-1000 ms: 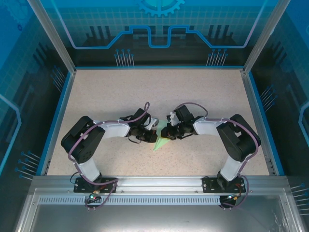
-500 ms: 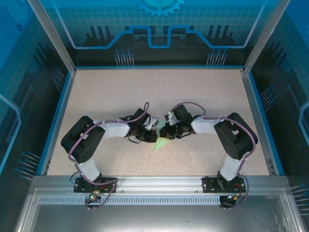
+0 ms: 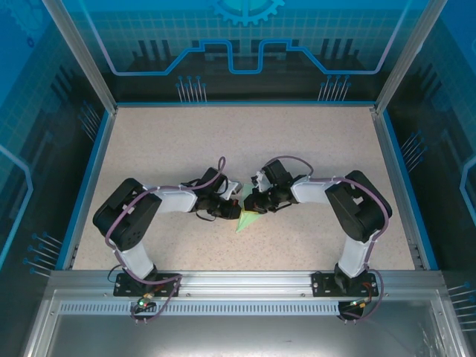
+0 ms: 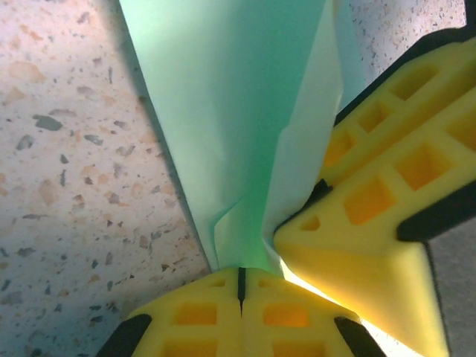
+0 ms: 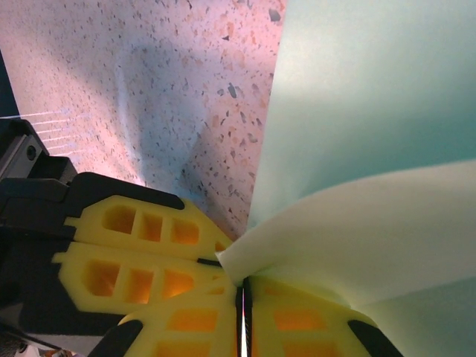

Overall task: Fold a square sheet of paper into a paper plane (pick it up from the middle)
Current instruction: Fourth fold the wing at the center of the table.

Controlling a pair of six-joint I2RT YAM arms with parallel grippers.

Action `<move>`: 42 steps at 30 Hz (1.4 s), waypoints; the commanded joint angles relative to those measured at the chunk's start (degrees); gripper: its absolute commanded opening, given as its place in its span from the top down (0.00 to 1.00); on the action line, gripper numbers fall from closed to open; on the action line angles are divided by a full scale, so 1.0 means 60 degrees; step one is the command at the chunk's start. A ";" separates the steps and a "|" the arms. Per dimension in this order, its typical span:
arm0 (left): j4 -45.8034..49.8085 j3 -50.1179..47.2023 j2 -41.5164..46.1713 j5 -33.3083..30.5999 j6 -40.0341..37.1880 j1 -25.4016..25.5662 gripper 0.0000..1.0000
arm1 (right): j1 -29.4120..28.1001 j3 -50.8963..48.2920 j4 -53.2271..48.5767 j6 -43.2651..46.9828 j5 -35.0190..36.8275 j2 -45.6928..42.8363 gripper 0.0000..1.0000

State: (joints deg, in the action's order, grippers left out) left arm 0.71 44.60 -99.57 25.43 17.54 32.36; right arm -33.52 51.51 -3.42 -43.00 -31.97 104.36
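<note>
Top view: the two arms meet near the middle of the speckled desk, the left gripper and right gripper just beside each other. The pale green paper, folded to a point, lies below them, its tip aimed at the near edge and its wide end between the grippers.

Left wrist view: the left gripper's yellow fingers are pressed together on the paper. A finger of the right gripper touches the paper's right side.

Right wrist view: the right gripper's fingers are likewise closed, pinching a raised flap. The rest of the paper lies flat on the desk.
</note>
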 commanded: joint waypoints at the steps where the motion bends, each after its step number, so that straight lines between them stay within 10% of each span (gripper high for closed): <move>1: 0.0163 -0.0346 0.0048 -0.0320 0.0051 -0.0181 1.00 | -0.0222 0.0263 -0.0308 0.0237 -0.0093 0.0227 0.89; 30: 0.0279 -0.0614 0.1275 -0.0013 0.1208 -0.0444 1.00 | -0.0300 0.0393 -0.0353 0.0342 -0.0019 0.0690 0.88; 35: 0.0388 -0.0830 0.1472 -0.0268 0.1337 -0.0215 0.76 | -0.0290 0.0376 -0.0295 0.0312 -0.0069 0.0711 0.88; 42: 0.0066 -0.0945 0.1449 -0.0392 0.1352 0.0235 0.71 | -0.0289 0.0278 -0.0027 0.0137 -0.0206 0.0731 0.88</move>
State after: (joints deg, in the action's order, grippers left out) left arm 1.17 39.75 -91.83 23.99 25.26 33.30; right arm -34.24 53.06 -3.40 -41.98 -32.01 107.44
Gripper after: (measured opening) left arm 0.286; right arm 0.116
